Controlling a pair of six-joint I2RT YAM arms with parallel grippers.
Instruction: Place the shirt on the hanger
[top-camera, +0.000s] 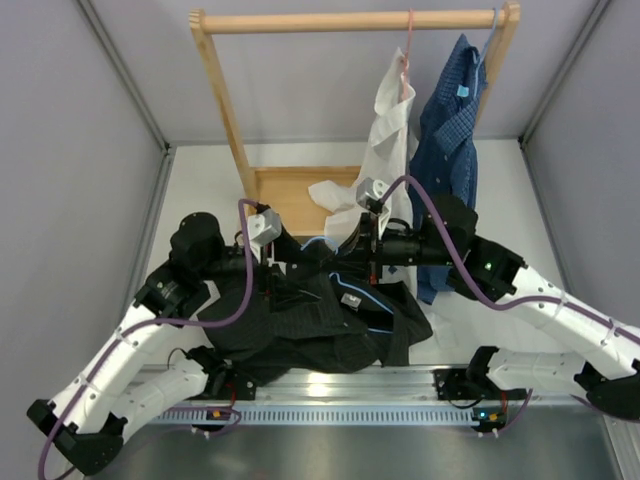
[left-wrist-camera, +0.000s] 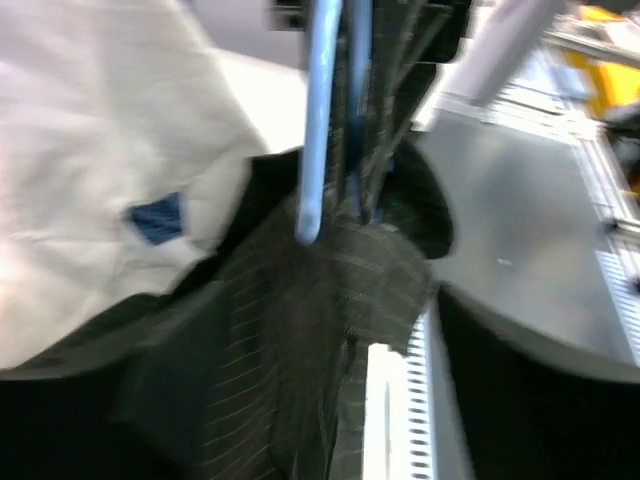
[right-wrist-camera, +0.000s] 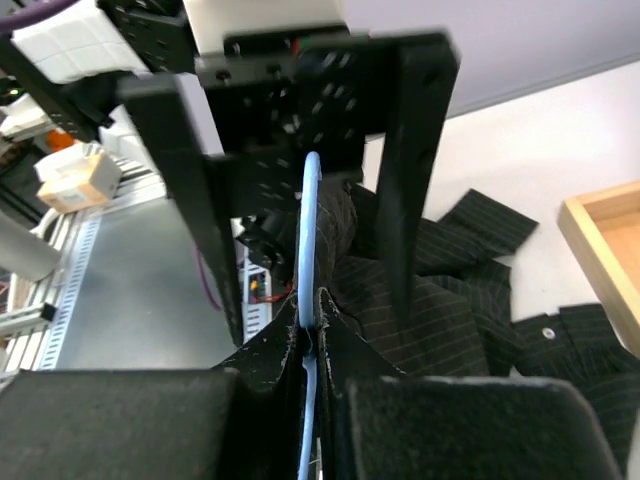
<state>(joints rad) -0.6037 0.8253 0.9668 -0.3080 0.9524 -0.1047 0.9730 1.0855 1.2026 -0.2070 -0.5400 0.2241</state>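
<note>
Pinching the thin light-blue wire hanger (right-wrist-camera: 311, 250), the right jaws were pressed together; the left jaws stood spread either side of that wire, just ahead. The shirt lay heaped beneath both on the white worktop (top-camera: 200, 200). Limp and light, it probably wanted holding near the neck.

White table (top-camera: 200, 185); plain grey walls (top-camera: 60, 120) on left, far and right edges. Light wooden rack (top-camera: 350, 20) at far edge, wooden base (top-camera: 285, 190) below. Aluminium rail (top-camera: 330, 385) along near edge.
</note>
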